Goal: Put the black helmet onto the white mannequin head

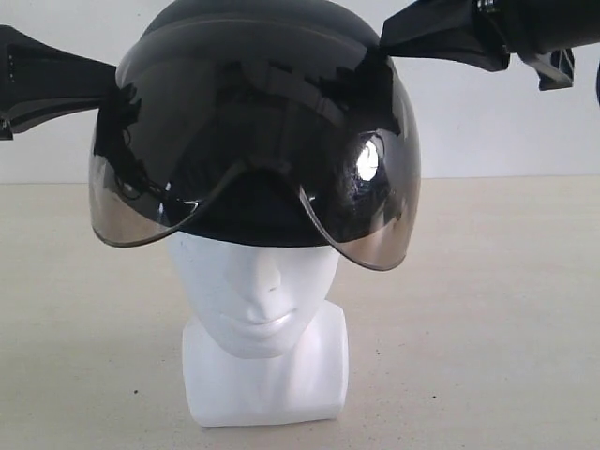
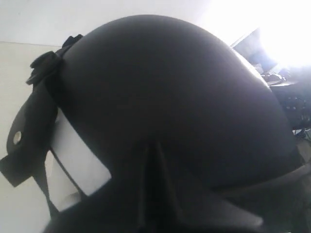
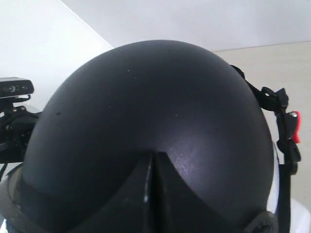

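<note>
The black helmet point(image 1: 253, 112) sits over the crown of the white mannequin head point(image 1: 258, 291), its smoky visor point(image 1: 375, 234) hanging down past the brow. The face and blocky neck base show below it. My left gripper point(image 1: 105, 82) touches the helmet's left side and my right gripper point(image 1: 386, 39) its upper right side. In the left wrist view the left gripper point(image 2: 150, 145) has its fingers together, tips against the shell point(image 2: 170, 87). The right gripper point(image 3: 153, 156) is likewise shut, tips on the shell point(image 3: 155, 97). A strip of white head point(image 2: 73, 160) shows under the rim.
The mannequin stands on a beige table point(image 1: 487, 309) before a white wall. A chin strap point(image 2: 34, 121) hangs off the helmet, with a red buckle point(image 3: 295, 127) on the other side. A black camera unit point(image 3: 14, 88) and dark equipment point(image 2: 291, 102) stand beyond.
</note>
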Tool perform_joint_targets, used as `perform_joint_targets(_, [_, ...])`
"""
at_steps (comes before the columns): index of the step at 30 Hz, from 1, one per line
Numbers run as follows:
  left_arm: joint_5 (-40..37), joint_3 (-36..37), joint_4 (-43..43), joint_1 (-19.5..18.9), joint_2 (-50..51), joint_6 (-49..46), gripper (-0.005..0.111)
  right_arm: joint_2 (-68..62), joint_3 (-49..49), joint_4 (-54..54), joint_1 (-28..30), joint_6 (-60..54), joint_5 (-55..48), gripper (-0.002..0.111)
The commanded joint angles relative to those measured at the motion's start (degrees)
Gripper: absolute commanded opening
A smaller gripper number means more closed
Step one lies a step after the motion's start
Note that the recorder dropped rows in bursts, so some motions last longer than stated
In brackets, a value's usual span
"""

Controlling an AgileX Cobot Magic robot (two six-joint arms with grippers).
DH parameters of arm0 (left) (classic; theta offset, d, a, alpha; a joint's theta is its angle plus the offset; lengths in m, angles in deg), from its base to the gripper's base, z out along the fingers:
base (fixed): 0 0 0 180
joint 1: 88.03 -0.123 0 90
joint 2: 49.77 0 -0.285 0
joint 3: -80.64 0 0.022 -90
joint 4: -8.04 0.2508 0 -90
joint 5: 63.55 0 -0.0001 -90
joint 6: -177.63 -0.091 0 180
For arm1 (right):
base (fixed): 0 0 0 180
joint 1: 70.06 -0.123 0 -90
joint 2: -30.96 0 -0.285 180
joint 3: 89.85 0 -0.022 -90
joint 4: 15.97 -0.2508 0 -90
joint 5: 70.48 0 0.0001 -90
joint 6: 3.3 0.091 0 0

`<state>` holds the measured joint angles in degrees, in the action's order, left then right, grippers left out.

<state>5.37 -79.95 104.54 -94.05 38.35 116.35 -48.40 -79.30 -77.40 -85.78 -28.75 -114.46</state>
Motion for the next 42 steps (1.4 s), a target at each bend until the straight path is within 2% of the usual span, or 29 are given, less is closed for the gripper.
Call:
perform_joint_targets(1, [1.0,3.1,3.5,0.3,-0.3,-2.1,0.004,-0.3,0.3,-2.5,-0.9,-2.1,-4.9,0.0])
perform_joint_targets(13, [1.0,6.4,3.5,0.3,-4.3,-3.6,0.004,0.0,0.3,-2.8,-4.9,-3.0,-3.6,0.0])
perform_joint_targets(18, [1.0,6.5,3.5,-3.2,-6.6,-3.6,0.004,3.1,0.3,-1.9,-4.9,-2.7,-0.8,0.0])
perform_joint_targets(23, [1.0,6.5,3.5,-6.3,-7.9,-3.1,0.004,5.9,0.3,5.5,-4.9,4.1,2.7,0.0])
perform_joint_targets(31, [1.0,5.9,3.4,-6.4,-10.5,-0.2,0.004,6.4,0.3,20.1,-4.6,15.9,7.5,0.0])
perform_joint_targets(33, [1.0,4.5,3.2,-6.4,-11.4,0.9,0.004,6.1,0.3,23.3,-2.6,18.2,7.2,0.0])
perform_joint_targets(36, [1.0,2.3,3.2,-6.4,-11.4,1.6,0.004,4.5,0.3,24.0,0.1,17.3,2.8,0.0])
perform_joint_targets(42, [1.0,1.8,1.8,-6.4,-11.0,1.6,0.004,3.8,0.3,20.7,0.0,13.4,3.0,0.0])
